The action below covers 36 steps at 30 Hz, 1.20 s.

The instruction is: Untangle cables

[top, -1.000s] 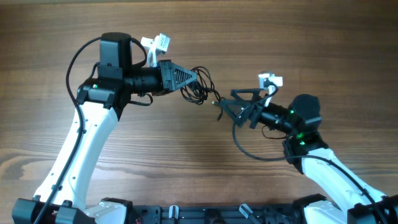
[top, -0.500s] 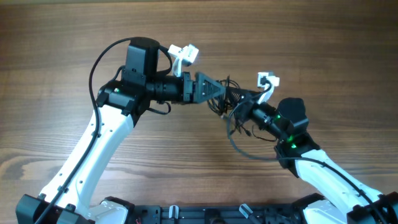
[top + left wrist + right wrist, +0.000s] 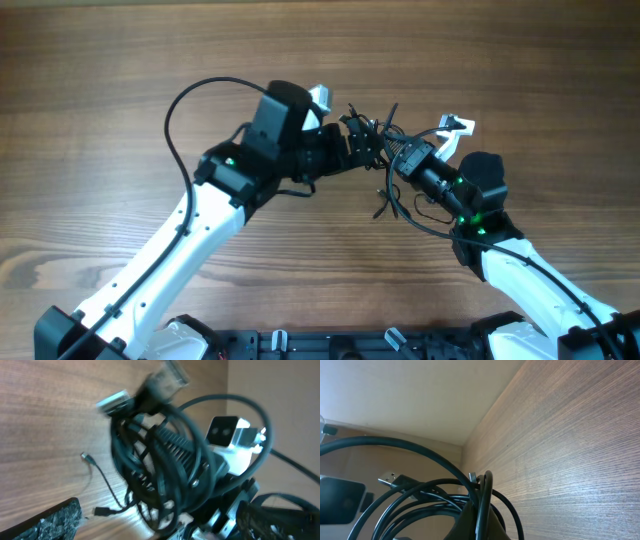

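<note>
Overhead, my right gripper (image 3: 397, 153) is pressed together on the cables (image 3: 374, 126), pinching the bunch and holding it up off the counter (image 3: 100, 80), a little right of the middle. My left gripper (image 3: 360, 146) comes in from the left and meets the same bunch nose to nose with the right one. Its jaws stand spread and pinch nothing.

From the left wrist camera, one finger (image 3: 50, 519) of that gripper shows at the low left corner, well clear of the tangle. Ahead of it the black cords loop several times around the ribbed body of my right gripper. Two larger plug ends (image 3: 167, 374) stick out at the top of the knot, blurred. Two thin strands (image 3: 107, 482) trail down out of the tangle, and their small plugs (image 3: 87, 457) are on the wood or just above it; I cannot tell which. Overhead, loose strands hang just to the near side of the right gripper.

From the right wrist camera, the cords cross over my closed fingertip in several arcs, with one flat plug (image 3: 395, 481) poking out to the left.

Beyond the grippers, the left arm (image 3: 190, 230) runs back to the near left and the right arm (image 3: 520, 270) to the near right. A thicker black cable (image 3: 180, 100) arches beside the left arm.
</note>
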{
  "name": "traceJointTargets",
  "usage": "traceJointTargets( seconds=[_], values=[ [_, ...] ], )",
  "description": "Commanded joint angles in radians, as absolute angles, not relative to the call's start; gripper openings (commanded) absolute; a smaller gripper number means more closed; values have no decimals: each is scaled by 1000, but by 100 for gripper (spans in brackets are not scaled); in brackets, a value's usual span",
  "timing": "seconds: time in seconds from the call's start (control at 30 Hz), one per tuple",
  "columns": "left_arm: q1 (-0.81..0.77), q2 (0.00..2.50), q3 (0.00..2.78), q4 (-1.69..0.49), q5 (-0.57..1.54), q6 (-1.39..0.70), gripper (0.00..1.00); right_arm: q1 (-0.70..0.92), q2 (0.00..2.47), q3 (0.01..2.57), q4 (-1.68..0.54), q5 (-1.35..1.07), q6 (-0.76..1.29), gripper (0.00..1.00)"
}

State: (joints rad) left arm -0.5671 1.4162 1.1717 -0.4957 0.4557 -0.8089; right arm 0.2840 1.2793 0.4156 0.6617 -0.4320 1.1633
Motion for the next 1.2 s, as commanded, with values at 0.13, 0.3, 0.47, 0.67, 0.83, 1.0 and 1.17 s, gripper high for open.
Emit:
traceJointTargets(
  seconds=[0.13,0.3,0.47,0.67,0.83,1.0,1.17],
  values=[
    [-612,1529,1174,-314,356,-907,58,281,1283,419,640,-472,1169,5],
    [-596,1554,1174,-288,339,-928,4,281,1283,419,641,-481,1095,11],
    [-532,1554,1174,-287,339,-920,4,281,1283,419,762,-762,916,99],
    [-361,1554,1174,-321,669,-894,4,-63,1283,419,800,-1099,944,100],
    [-254,1554,1174,-247,1016,-735,4,-168,1286,419,651,-1178,888,88],
    [-344,1554,1174,-242,993,-650,4,-30,1286,419,589,-1120,896,60],
    [-464,1554,1174,-245,826,-649,4,47,1286,419,756,-1081,1049,41]
  ],
)
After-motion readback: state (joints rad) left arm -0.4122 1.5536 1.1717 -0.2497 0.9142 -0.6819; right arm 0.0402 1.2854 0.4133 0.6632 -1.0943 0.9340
